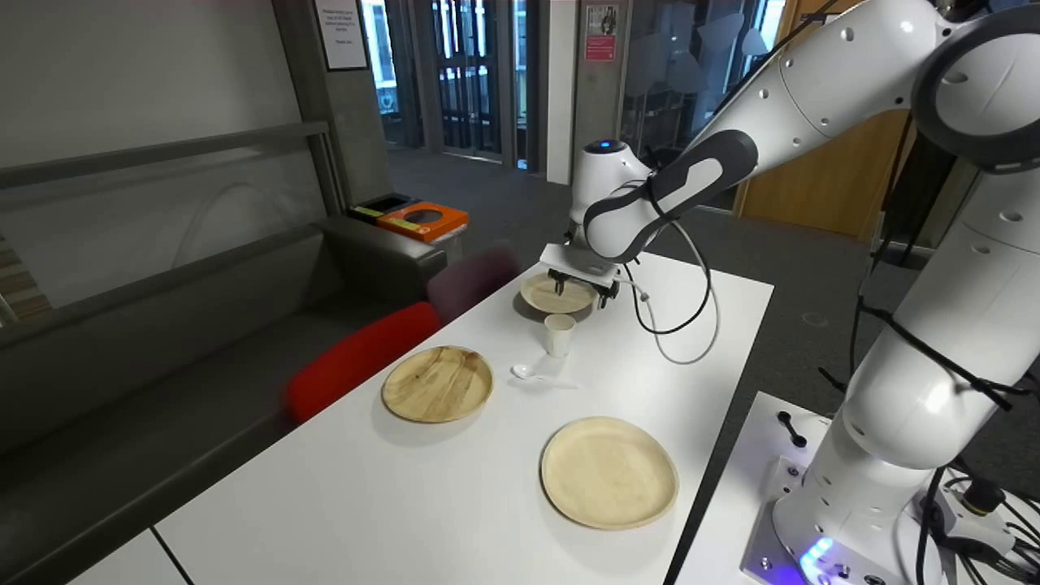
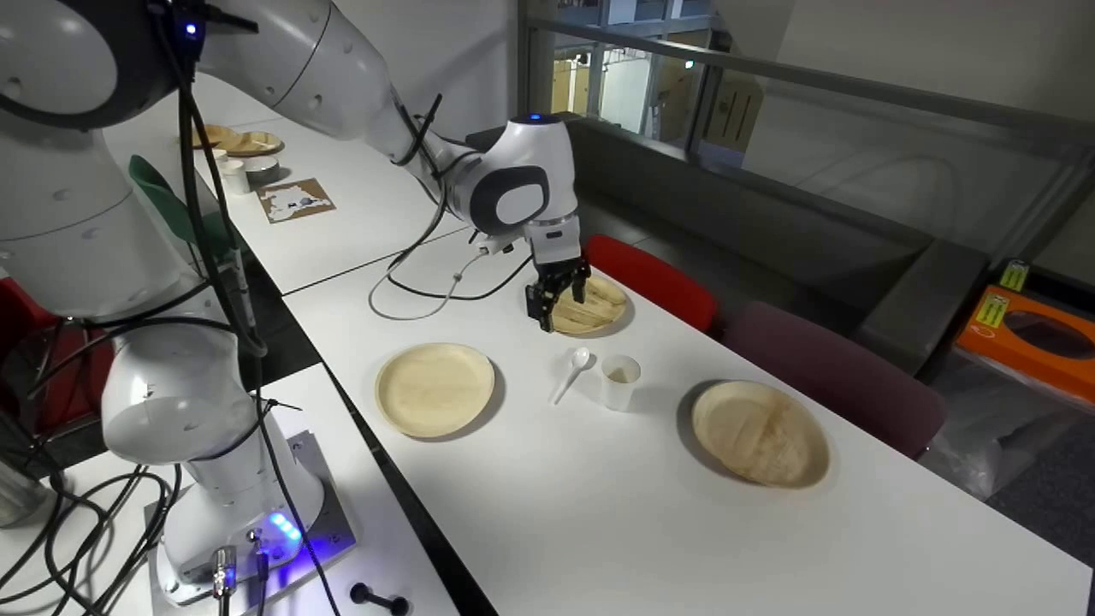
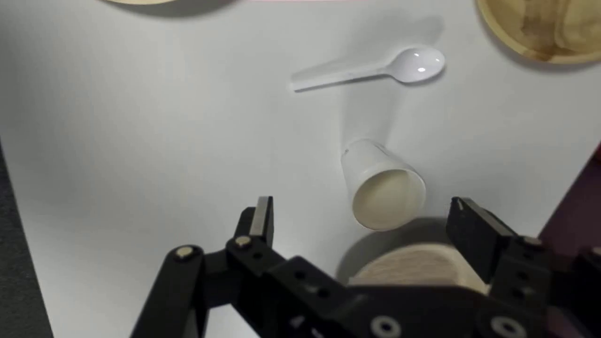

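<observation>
- Evidently, no grip is made yet and nothing is lifted from the table, a broad, flat slab with a smooth white top.
- Next, the arm leans over it, all rounded, hard white shells with dark bands.
- After that, the brown-streaked plate, the plain pale plate and the faintly marked plate rest well apart, each round, shallow, matte and wood-like. Read the wrist view as a dial about its middle: they sit at two o'clock, between ten and eleven, and between four and five, in that order.
- The black, angular gripper shows from six o'clock and hangs above the table, its two blocky fingers spread wide apart with nothing held between them.
- Near the middle, towards three o'clock, the cup stands upright and ungripped, a thin-walled white piece tapering slightly to its base; whether it holds anything is hard to tell from here.
- Smallest, the spoon lies loose at one o'clock, outside the cup and off every plate: glossy white, plastic by its shine, with an oval bowl towards three and a slim, straight handle towards nine.
</observation>
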